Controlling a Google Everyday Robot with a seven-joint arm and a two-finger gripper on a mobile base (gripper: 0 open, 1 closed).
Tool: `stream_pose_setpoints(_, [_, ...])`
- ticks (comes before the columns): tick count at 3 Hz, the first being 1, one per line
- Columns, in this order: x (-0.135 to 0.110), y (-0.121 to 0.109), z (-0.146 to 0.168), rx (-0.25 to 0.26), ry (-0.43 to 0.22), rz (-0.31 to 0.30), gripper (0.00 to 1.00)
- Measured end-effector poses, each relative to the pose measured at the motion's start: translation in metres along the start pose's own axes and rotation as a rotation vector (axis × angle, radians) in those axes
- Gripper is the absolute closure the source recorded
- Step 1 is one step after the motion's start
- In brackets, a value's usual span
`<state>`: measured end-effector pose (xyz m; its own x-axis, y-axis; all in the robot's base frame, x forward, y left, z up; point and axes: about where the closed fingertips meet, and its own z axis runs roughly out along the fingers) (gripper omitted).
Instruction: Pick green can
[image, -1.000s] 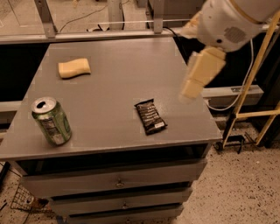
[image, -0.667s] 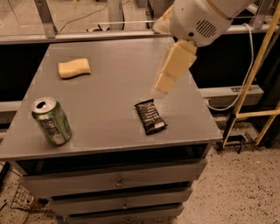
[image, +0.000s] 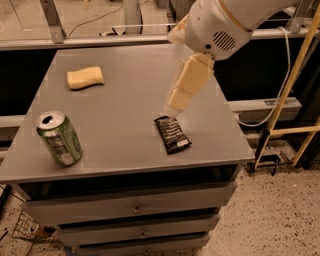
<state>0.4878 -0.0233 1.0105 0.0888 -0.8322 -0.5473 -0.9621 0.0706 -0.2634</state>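
The green can (image: 60, 139) stands upright near the front left corner of the grey table (image: 125, 95). It has a silver top with an open pull-tab hole and pale label patches. My gripper (image: 176, 104) is cream-coloured and hangs from the white arm (image: 225, 25) over the right middle of the table. Its tip is high above the table, near the far end of the black snack wrapper (image: 172, 134) in the picture. It is far to the right of the can and holds nothing that I can see.
A yellow sponge (image: 85, 77) lies at the back left of the table. The table top sits on a cabinet with drawers (image: 135, 207). A yellow frame (image: 295, 75) and a white cable (image: 288, 65) stand to the right, over a speckled floor.
The arm and gripper have swung left from the table's right edge toward the middle, ending over the black wrapper. The can, sponge and wrapper have not moved.
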Motion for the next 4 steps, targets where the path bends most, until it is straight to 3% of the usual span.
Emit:
stream_pose_setpoints(1, [-0.015, 0.006, 0.047, -0.057, -0.08, -0.006, 0.0])
stream_pose_setpoints(2, [-0.043, 0.011, 0.114, -0.148, -0.209, -0.036, 0.0])
stream_pose_setpoints(3, [-0.057, 0.016, 0.146, -0.197, -0.273, -0.05, 0.0])
stream_pose_setpoints(4, [-0.09, 0.033, 0.17, -0.264, -0.392, -0.088, 0.0])
